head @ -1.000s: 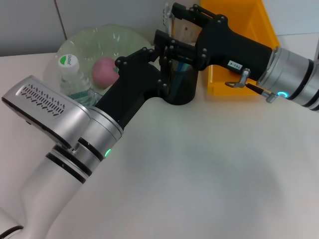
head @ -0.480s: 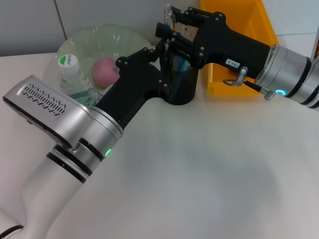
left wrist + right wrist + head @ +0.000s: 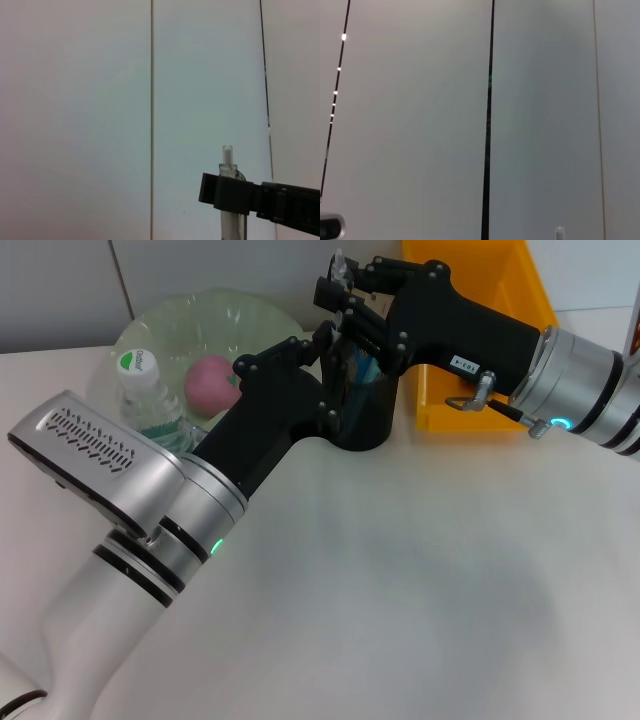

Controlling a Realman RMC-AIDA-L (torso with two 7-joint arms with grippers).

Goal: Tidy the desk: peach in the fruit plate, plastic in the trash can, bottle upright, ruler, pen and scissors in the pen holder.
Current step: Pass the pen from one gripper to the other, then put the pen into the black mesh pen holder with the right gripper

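From the head camera, both arms converge on the black mesh pen holder (image 3: 362, 405) on the white desk (image 3: 420, 580) — the right gripper (image 3: 340, 295) hangs above its mouth, clamped on a clear pen (image 3: 340, 265); the left gripper (image 3: 322, 390) is at the cup, its grip impossible to judge. The peach (image 3: 210, 380) lies in the green fruit plate (image 3: 170, 325), the bottle (image 3: 148, 395) upright beside it, the yellow trash can (image 3: 480, 300) off to the right. The left wrist camera shows the pen's tip (image 3: 227, 165) pinched in a black finger (image 3: 225, 194) against a wall; the right wrist camera shows wall panels and the pen's tip at the bottom edge.

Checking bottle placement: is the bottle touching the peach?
Apart. Head view: bottle stands at the fruit plate's front-left edge; peach lies inside, pale plate visible between them.
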